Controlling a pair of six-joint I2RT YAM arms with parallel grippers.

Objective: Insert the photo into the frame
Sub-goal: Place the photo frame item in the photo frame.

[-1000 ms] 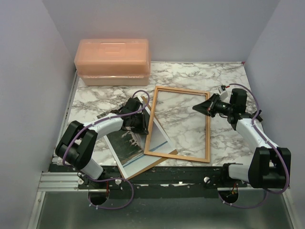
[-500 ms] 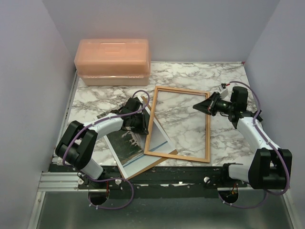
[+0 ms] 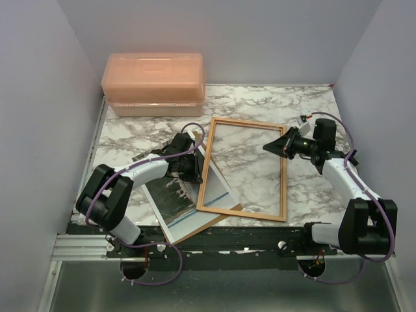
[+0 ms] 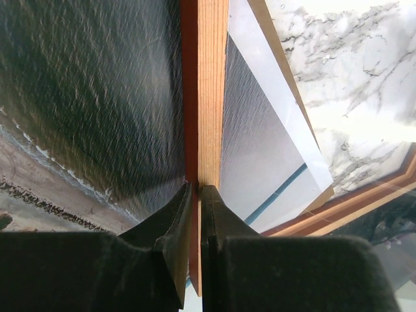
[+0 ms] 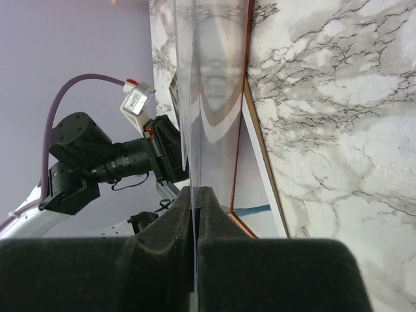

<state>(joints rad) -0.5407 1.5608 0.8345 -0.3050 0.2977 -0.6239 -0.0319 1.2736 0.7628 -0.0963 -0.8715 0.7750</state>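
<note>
The frame (image 3: 244, 122), with a narrow wood-coloured border, lies across the middle of the marble table. My left gripper (image 3: 195, 170) is shut on its left border, which runs between the fingers in the left wrist view (image 4: 211, 97). The photo (image 3: 172, 198), dark and streaky with a white and blue edge, lies face up at the front left, partly under the frame. It also shows in the left wrist view (image 4: 97, 84). My right gripper (image 3: 272, 147) is at the frame's right border, shut on the thin clear sheet (image 5: 208, 97).
An orange lidded box (image 3: 153, 81) stands at the back left. A brown backing board (image 3: 229, 209) lies under the photo, and its edge shows in the left wrist view (image 4: 283, 58). Purple walls enclose the table on three sides.
</note>
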